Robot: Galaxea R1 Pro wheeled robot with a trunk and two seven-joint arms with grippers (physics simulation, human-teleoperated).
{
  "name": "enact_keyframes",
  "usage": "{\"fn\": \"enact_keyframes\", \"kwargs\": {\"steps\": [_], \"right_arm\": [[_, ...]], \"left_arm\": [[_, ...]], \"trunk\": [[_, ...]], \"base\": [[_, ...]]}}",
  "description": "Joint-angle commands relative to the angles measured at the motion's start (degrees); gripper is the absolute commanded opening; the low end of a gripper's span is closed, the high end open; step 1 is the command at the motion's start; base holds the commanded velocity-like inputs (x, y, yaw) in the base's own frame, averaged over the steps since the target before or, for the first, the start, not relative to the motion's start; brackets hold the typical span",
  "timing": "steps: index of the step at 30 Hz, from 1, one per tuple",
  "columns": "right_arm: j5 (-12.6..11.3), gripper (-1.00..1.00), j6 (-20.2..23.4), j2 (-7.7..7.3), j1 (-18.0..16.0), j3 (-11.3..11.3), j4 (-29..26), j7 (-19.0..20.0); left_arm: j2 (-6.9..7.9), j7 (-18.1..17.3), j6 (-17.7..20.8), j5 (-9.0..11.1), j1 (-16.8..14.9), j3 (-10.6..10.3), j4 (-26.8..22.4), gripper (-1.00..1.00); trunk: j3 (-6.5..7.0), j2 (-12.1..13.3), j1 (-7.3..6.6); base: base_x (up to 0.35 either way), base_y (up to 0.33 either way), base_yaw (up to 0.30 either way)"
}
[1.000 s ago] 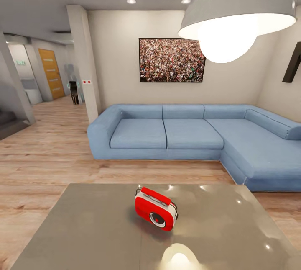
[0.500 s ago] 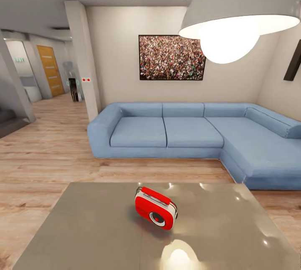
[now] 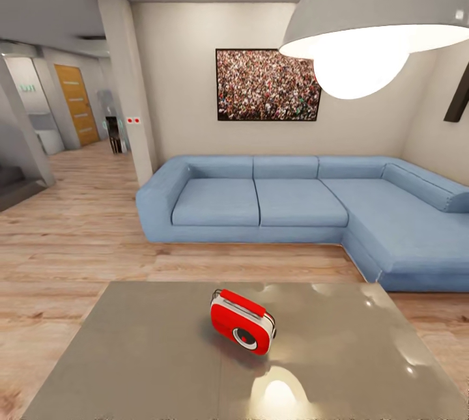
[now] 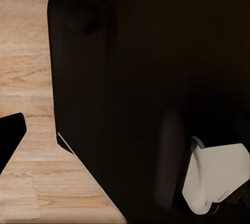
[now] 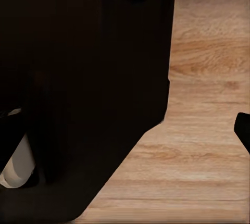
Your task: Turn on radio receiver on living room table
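The red radio receiver [image 3: 242,321] stands on the glossy grey-brown table [image 3: 143,355], a little right of its middle, its round dark dial facing the camera and slightly left. Its thin wire handle lies over the top. In the living room beyond, the blue L-shaped sofa [image 3: 286,205] sits under the crowd-photo picture [image 3: 268,84]. One dark fingertip [image 4: 9,136] shows at the edge of the left wrist view and another fingertip [image 5: 244,128] at the edge of the right wrist view, both over wood floor. Whether either gripper is open or shut cannot be told.
A big grey pendant lamp [image 3: 378,16] hangs at the upper right, close to the camera. A beige pillar [image 3: 127,88] stands left of the sofa, with a corridor and orange door [image 3: 77,104] behind. The robot's dark body [image 4: 146,94] blocks much of both wrist views.
The whole head view has shifted a little, with wall and ceiling sliding upward, so the camera has moved. The radio stays in place on the table.
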Motion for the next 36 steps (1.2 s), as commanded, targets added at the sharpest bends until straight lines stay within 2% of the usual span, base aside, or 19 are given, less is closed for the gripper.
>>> {"fn": "enact_keyframes", "kwargs": {"steps": [1, 36], "right_arm": [[0.0, 1.0, 0.0, 0.0, 0.0, 0.0, 0.0, 0.0], [0.0, 1.0, 0.0, 0.0, 0.0, 0.0, 0.0, 0.0]], "left_arm": [[0.0, 0.0, 0.0, 0.0, 0.0, 0.0, 0.0, 1.0], [-0.08, 0.0, 0.1, 0.0, 0.0, 0.0, 0.0, 1.0]], "trunk": [[0.09, 0.4, -0.23], [3.13, 14.5, -7.91]], "base": [[0.0, 0.0, 0.0], [0.0, 0.0, 0.0]]}}
